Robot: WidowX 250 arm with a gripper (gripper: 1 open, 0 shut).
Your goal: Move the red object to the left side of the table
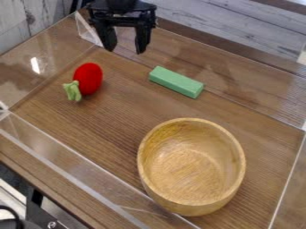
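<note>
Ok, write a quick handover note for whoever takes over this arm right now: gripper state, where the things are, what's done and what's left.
Gripper: open, empty, pointing down, hanging above the far side of the brown wood-grain table, apart from everything.
Small rounded red toy fruit with green leafy end: lying on the table toward the left side of the camera view, not held.
Flat green rectangular block: right of the fruit. Round wooden bowl: near right, nothing visible in it.
Done: the fruit appears to sit on the left side already.
Left: probably just confirm the placement.
</note>
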